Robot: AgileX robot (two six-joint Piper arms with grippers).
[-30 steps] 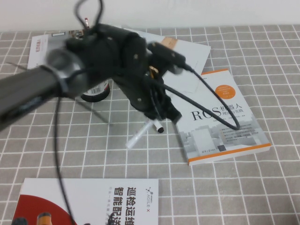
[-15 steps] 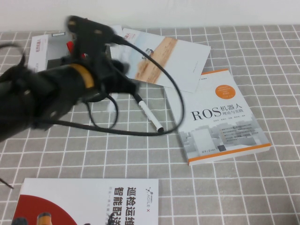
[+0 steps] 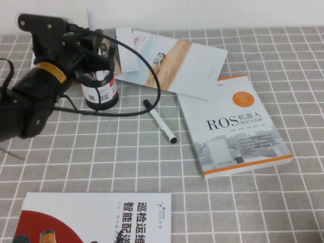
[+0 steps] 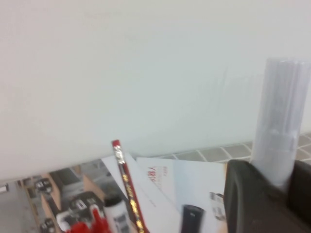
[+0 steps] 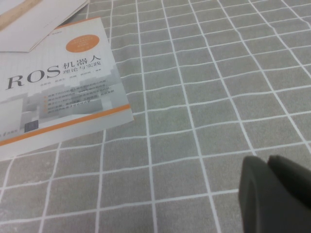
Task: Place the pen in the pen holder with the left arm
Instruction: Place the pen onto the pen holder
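Pen (image 3: pixel 91 17): held upright in the left gripper (image 3: pixel 87 43), its white barrel projecting above the fingers, directly over the pen holder (image 3: pixel 99 92). In the left wrist view the pen (image 4: pixel 281 131) stands clamped between the dark fingers (image 4: pixel 248 199), pale barrel against the white wall. Pen holder stands upright on the grey checked tablecloth (image 3: pixel 126 157), at the far left, with a red pencil (image 4: pixel 127 187) already inside. A plain white marker (image 3: pixel 160 122) lies flat on the cloth between the holder and the ROS book (image 3: pixel 234 126), touching neither. An open brochure (image 3: pixel 172 63) lies behind. Right gripper (image 5: pixel 274 194): low over bare cloth near the book; jaws appear pressed together, holding nothing.
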